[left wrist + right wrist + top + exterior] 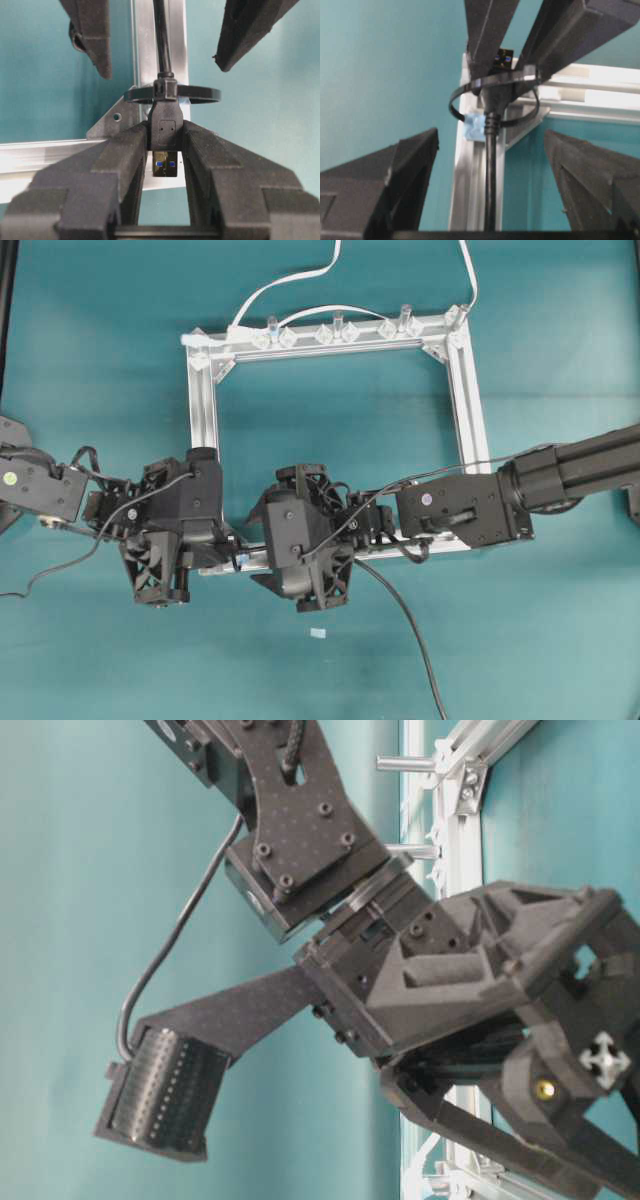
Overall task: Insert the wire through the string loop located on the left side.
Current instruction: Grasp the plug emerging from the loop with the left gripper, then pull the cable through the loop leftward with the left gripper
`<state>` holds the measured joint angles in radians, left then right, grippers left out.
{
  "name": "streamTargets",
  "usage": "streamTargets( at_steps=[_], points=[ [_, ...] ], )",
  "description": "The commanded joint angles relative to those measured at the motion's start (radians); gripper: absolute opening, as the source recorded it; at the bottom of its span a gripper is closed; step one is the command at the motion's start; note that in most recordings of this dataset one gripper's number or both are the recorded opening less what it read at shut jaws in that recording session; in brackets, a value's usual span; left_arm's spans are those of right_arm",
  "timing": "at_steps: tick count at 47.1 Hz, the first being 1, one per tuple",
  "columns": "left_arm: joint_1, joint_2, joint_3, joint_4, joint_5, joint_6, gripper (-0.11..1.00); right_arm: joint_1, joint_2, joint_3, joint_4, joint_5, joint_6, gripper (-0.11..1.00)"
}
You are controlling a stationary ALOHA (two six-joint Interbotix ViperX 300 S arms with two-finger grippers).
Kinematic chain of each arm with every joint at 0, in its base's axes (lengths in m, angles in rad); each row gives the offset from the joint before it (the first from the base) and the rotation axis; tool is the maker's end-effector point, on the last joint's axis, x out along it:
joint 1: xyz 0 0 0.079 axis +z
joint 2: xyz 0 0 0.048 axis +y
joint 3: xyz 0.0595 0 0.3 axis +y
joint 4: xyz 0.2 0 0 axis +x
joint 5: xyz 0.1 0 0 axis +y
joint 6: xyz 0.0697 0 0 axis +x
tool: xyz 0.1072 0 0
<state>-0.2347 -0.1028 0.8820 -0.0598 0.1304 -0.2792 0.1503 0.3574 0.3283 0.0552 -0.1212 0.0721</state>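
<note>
My left gripper (165,150) is clamped on the plug of the wire (161,37), which has passed through the string loop (200,94) at the lower left corner of the aluminium frame (60,150); my right gripper (487,165) stands wide, jaws either side of the cable and touching nothing. If my left grip slackens, I judge the plug could slide back out of the loop. A hard pull could also tear the loop from its blue tab (474,126). I count several wires, one loop, one frame, two grippers.
</note>
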Motion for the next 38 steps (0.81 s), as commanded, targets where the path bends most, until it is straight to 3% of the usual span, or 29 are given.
streamTargets(
  at_steps=[1, 38],
  points=[
    [-0.002, -0.017, -0.015, 0.003, -0.008, -0.003, 0.22, 0.003, -0.02, -0.015, -0.002, -0.005, 0.0, 0.84],
    [-0.003, -0.124, 0.043, 0.003, 0.072, -0.009, 0.22, 0.011, -0.021, -0.014, -0.002, 0.017, 0.0, 0.84]
  ],
)
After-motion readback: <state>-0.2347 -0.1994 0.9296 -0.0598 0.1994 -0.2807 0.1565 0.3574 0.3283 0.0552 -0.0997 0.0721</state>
